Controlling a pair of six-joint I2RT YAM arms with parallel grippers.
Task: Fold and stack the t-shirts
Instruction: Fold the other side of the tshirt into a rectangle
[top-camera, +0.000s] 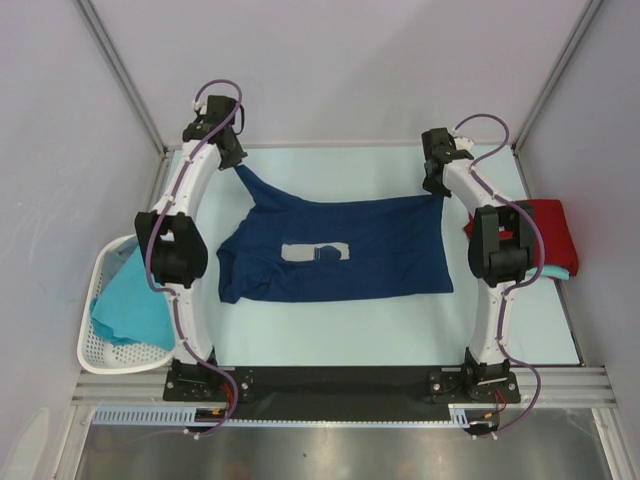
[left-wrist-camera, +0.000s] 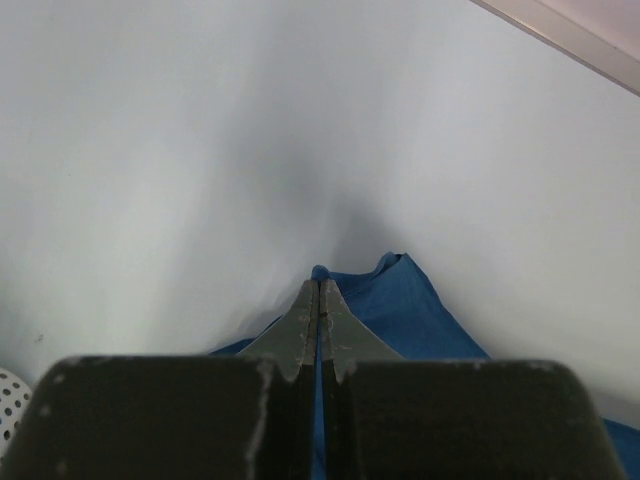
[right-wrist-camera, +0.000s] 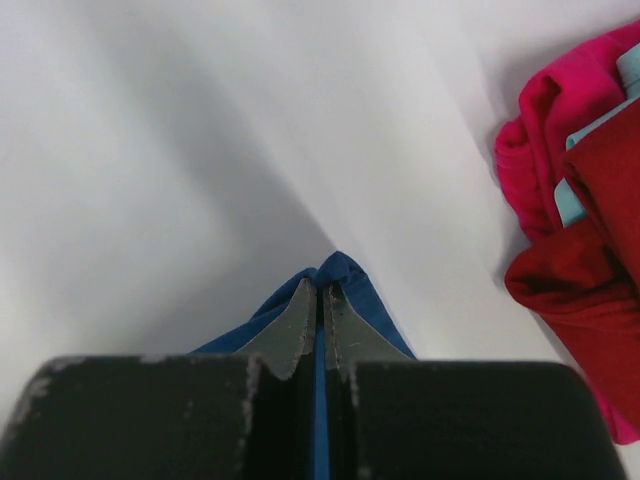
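navy t-shirt (top-camera: 340, 250) stretched sideways across the counter (top-camera: 300, 335), being spread out ahead of the first fold
left fingers (left-wrist-camera: 300, 330) and right fingers (right-wrist-camera: 295, 330) are each clenched on a far corner, the cloth drawn to a peak at each grip; pale print faces up, left end rumpled, near edge lying flat. next move probably calls for both arms carrying the held edge evenly toward the near edge
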